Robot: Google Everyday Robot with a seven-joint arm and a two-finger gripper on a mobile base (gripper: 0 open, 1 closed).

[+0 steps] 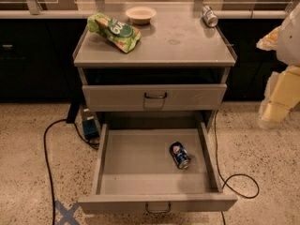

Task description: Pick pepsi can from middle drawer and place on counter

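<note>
My claw (280, 95) hangs at the right edge of the view, beside the cabinet and well apart from the can (180, 155); it is spread wide open. The can lies on its side in the open drawer (136, 163), in the right half, near the right wall but not touching it, with its length slanted toward the front right corner. As I judge it, the step in hand is the reach. I should swing in over the drawer and come down from above, keeping clear of the shut drawer (154, 97) overhead and of that right wall. I would turn my claw to close across the can's round body at its middle, not along its length, since a can on its side is likely to roll at the first nudge. A squeeze off centre could shove it against the wall. Once it is held, I should lift straight up before drawing back over the drawer front. The table (187, 43) has a bare patch right of the bag (115, 32), in front of the bowl (140, 14) and grey can (209, 16); that looks the safest landing.
</note>
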